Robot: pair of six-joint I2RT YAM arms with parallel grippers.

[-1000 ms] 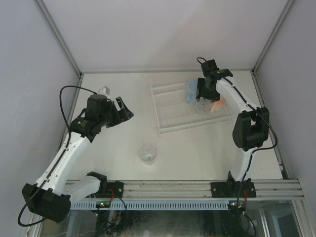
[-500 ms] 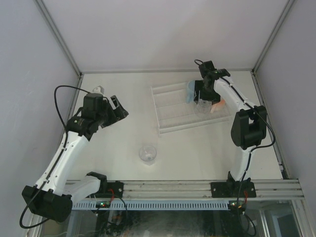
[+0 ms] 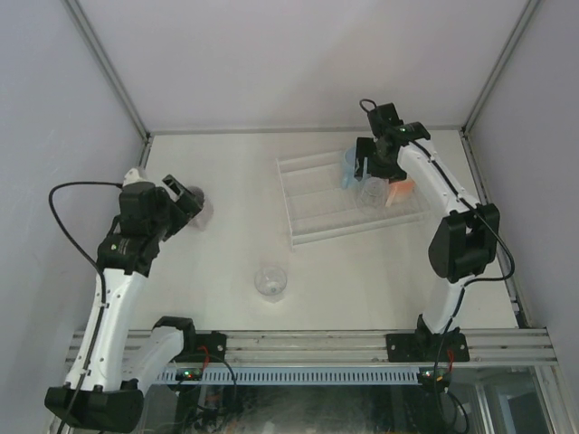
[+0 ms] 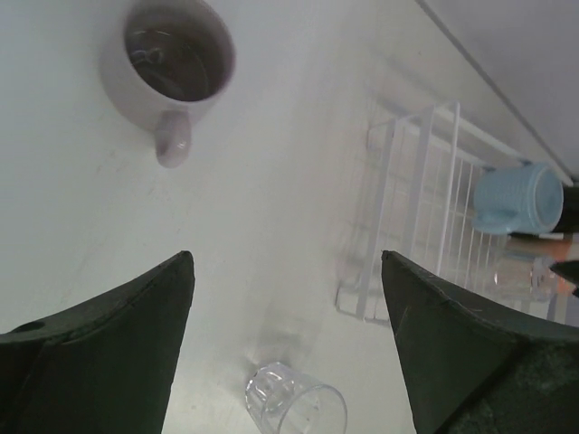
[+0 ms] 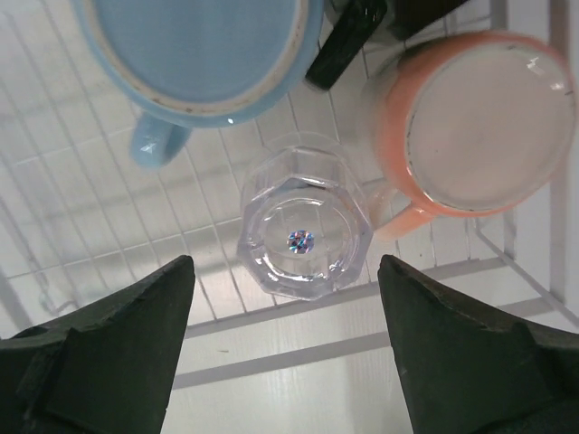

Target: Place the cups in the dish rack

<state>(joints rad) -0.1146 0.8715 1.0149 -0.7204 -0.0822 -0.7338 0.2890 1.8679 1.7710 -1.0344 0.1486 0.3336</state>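
Note:
My left gripper (image 3: 184,201) (image 4: 285,258) is open and empty, above the table beside an upright mauve mug (image 3: 199,208) (image 4: 176,63). A clear tumbler (image 3: 271,280) (image 4: 294,411) stands on the table between the arms. The clear dish rack (image 3: 312,203) (image 4: 407,208) (image 5: 109,235) holds a light blue mug (image 3: 349,168) (image 5: 194,45), a peach mug (image 3: 402,190) (image 5: 479,127) and a second clear tumbler (image 3: 371,192) (image 5: 305,240), all upside down. My right gripper (image 3: 378,167) (image 5: 285,262) is open just above that tumbler. A black shape (image 5: 348,41) between the two mugs may be the black mug.
The rack's left half has bare slots. Grey walls (image 3: 54,108) close in the table on the left, back and right. A metal rail (image 3: 317,344) runs along the near edge by the arm bases.
My left arm has swung left and back, uncovering the mauve mug beside its fingers. My right gripper has stayed over the rack's right end, shifting slightly.

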